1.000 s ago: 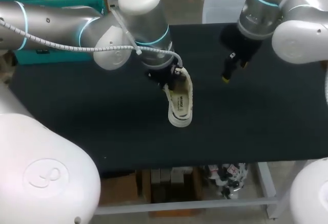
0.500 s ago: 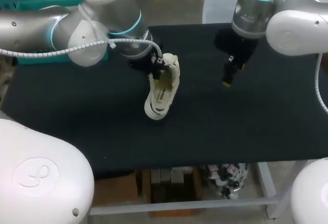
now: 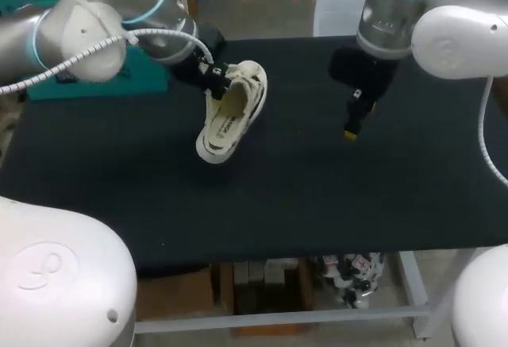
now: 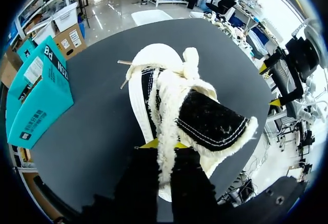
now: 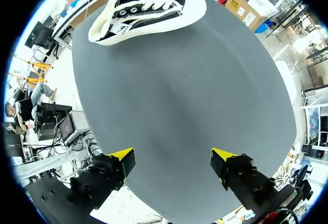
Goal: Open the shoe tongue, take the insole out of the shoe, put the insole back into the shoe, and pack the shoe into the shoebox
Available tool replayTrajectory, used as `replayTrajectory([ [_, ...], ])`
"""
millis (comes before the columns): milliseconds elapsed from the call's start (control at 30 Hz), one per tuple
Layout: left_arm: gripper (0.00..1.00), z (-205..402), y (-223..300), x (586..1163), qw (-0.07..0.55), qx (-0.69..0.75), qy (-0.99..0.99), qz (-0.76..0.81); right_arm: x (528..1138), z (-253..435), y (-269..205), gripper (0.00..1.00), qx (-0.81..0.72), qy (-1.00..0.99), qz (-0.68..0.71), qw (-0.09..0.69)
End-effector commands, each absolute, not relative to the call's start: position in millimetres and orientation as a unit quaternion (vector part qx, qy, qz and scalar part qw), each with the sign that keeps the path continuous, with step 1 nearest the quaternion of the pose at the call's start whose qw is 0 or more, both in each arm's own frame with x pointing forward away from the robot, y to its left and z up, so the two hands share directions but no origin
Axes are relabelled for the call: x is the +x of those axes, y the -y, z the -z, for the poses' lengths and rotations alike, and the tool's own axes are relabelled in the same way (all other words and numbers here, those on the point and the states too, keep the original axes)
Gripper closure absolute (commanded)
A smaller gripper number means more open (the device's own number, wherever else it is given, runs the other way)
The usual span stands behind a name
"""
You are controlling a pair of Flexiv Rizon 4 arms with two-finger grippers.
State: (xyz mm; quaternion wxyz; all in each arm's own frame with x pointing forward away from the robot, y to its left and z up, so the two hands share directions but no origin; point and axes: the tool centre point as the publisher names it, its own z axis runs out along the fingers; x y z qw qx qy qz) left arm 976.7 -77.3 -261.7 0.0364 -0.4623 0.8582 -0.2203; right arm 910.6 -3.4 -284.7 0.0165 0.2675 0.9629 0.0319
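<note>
A black-and-cream fleece-lined shoe hangs tilted above the dark table, with its opening facing up and its heel toward the front. A cream insole lies inside it. My left gripper is shut on the shoe's fleecy edge at the side of the opening; in the left wrist view the shoe stretches ahead of the gripper. My right gripper stands open over the table, to the right of the shoe, with nothing between its fingers. In the right wrist view the shoe is far ahead of that gripper.
A teal box sits at the table's far left, partly behind my left arm, and shows as teal boxes beside the shoe in the left wrist view. Bare tabletop lies under and in front of both grippers.
My left arm has carried the shoe to the left and toward the far side of the table, turning its heel leftward. The right gripper has barely shifted.
</note>
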Motion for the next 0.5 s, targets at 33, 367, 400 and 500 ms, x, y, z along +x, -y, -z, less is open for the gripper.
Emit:
replayTrajectory([
  [33, 1.0, 230, 54, 987, -0.015, -0.4, -0.885, 0.236, 911, 284, 3, 0.0, 0.268, -0.963, -0.03, 0.015],
  [367, 1.0, 166, -4, 1039, -0.041, -0.268, -0.936, 0.224, 911, 284, 3, 0.0, 0.268, -0.963, -0.03, 0.015],
  [400, 1.0, 161, -11, 1045, -0.048, -0.252, -0.941, 0.222, 911, 284, 3, 0.0, 0.268, -0.963, -0.03, 0.015],
  [500, 1.0, 153, -29, 1061, -0.048, -0.233, -0.948, 0.21, 911, 284, 3, 0.0, 0.268, -0.963, -0.03, 0.015],
])
